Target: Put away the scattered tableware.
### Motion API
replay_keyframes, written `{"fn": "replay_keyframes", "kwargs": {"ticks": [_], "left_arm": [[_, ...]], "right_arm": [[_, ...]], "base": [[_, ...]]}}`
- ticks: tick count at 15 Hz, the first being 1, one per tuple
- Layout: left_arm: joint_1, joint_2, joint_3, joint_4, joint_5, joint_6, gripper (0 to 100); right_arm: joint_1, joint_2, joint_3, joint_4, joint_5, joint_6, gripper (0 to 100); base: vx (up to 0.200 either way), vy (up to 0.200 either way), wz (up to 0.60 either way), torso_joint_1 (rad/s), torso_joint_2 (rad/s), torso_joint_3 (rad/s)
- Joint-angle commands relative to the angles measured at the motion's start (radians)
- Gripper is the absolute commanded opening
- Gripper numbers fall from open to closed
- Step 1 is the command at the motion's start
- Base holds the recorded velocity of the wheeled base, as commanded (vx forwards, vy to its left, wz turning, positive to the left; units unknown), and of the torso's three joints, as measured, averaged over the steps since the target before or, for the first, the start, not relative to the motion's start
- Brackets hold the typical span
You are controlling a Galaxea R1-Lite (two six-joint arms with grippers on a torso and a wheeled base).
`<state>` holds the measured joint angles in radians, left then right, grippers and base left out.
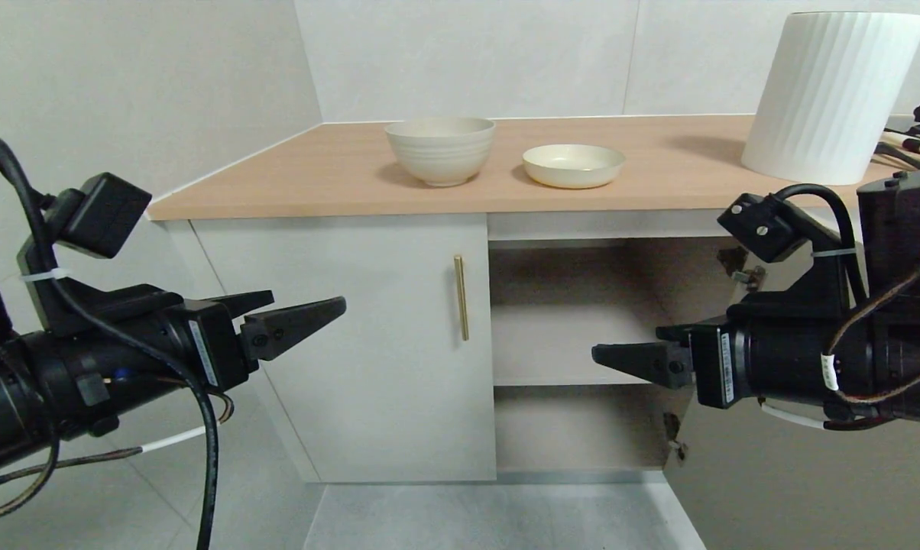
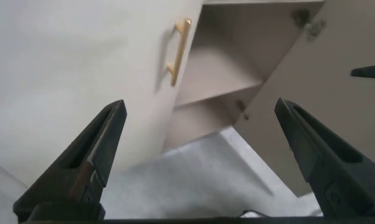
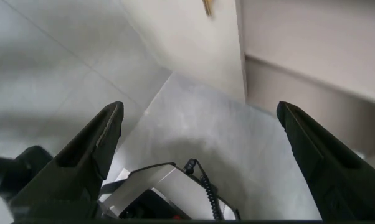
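Left pincer [image 1: 307, 299] hung with its fingers spread wide, holding nothing and touching nothing, in front of the shut door [image 1: 368, 344] and below counter [image 1: 315, 179] level. In the left wrist view its [image 2: 200, 106] two black fingers stood far apart, with the gold handle [image 2: 178, 53] and the open compartment beyond them. Right pincer [image 1: 626, 342] was spread just as wide and empty, in front of the open compartment, level with the shelf [image 1: 567, 347]; its wrist view showed mostly floor between the fingers [image 3: 199, 106]. Bowl [image 1: 440, 149] and dish [image 1: 573, 165] sat on the counter, near each other but apart, the bowl to the left. A white ribbed cylinder [image 1: 834, 95] stood at the counter's right end.
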<state>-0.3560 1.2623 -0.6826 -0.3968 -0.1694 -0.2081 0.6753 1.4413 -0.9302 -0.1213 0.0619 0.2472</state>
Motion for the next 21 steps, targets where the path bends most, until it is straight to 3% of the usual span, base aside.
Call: {"fn": "replay_keyframes", "kwargs": {"ticks": [1,5,17,21], "left_arm": [[0.0,0.006,0.0,0.0,-0.001,-0.001,100],[0.002,0.008,0.0,0.0,-0.001,-0.001,100],[0.002,0.008,0.0,-0.002,-0.002,-0.001,100],[0.0,0.031,0.0,-0.002,-0.004,0.001,100]], "right_arm": [[0.0,-0.005,0.002,-0.001,0.001,0.0,100],[-0.002,-0.015,0.017,-0.001,0.009,-0.003,100],[-0.002,-0.019,0.037,-0.003,0.003,-0.049,100],[-0.007,-0.021,0.039,-0.003,0.001,-0.051,100]], "base": [[0.2,0.0,0.0,0.007,0.01,0.007],[0.2,0.0,0.0,0.005,0.0,0.0],[0.0,0.0,0.0,0.0,0.0,0.0],[0.0,0.0,0.0,0.067,-0.22,-0.229]]}}
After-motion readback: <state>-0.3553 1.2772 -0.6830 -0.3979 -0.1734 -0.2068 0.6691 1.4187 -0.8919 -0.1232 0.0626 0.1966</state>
